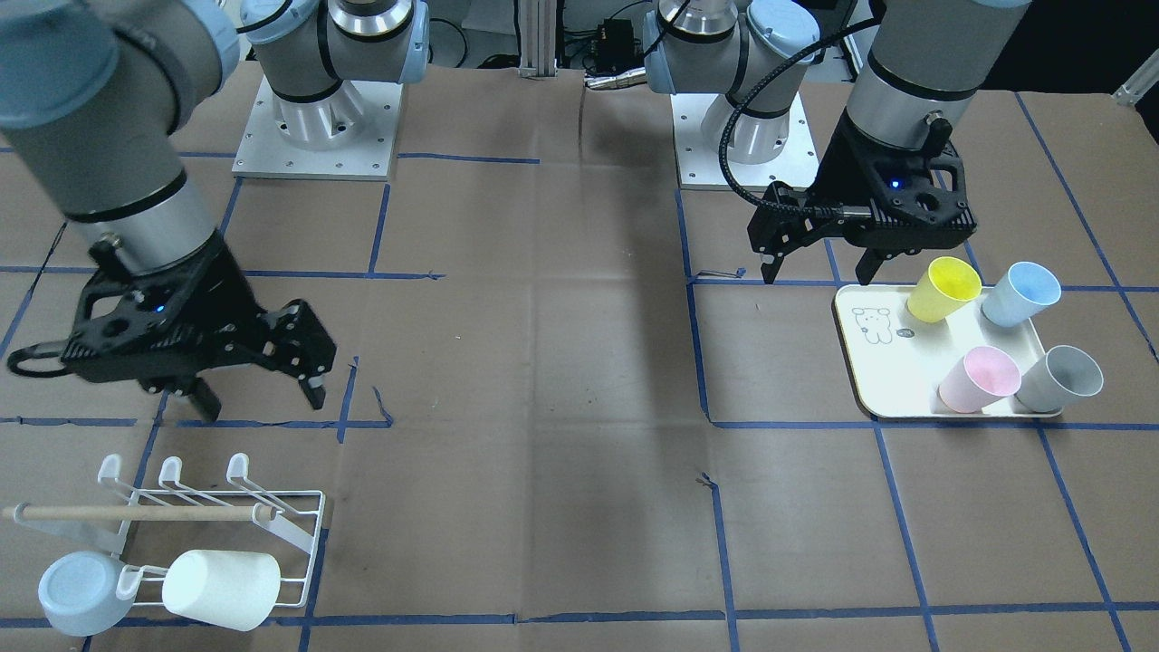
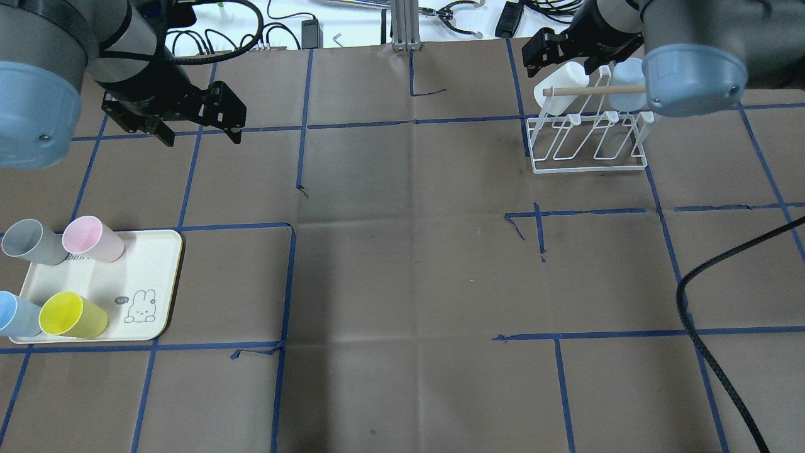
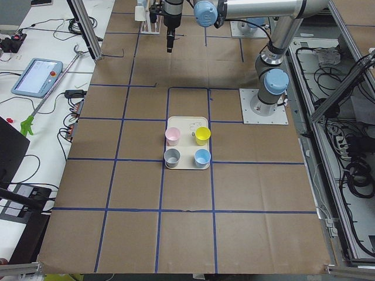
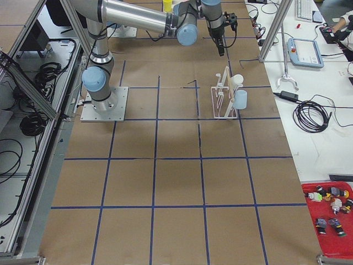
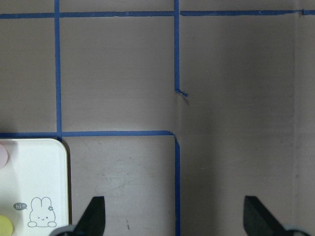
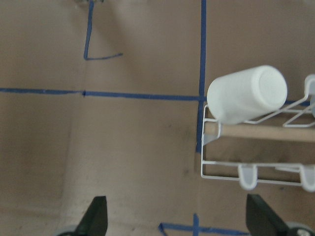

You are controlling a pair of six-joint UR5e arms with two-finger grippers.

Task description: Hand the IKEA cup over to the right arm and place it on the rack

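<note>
Here, the left gripper [image 1: 819,269] hangs above the table [image 1: 543,407] with its jaws spread wide and nothing between them; its wrist view shows bare brown paper under the fingers [image 5: 94,212] and only a corner of the cream tray [image 1: 883,371] at the lower left. On that tray stand four cups, mouths up: the yellow cup [image 1: 942,288] and the blue cup [image 1: 1019,294] on the side nearer the robot, the pink cup [image 1: 978,378] and the grey cup [image 1: 1058,378] on the far side (none is touched by either gripper). The right gripper [image 1: 260,398] is likewise spread and empty; it hovers just on the robot's side of the rack [image 1: 299,516], off the rack's corner in its wrist view. The rack sits at the table's other end, well apart from the tray; a white cup [image 1: 222,589] and a pale blue cup [image 1: 80,593] hang side by side on its outer prongs, mouths toward the rack, beyond the wooden rod [image 1: 136,513].
</note>
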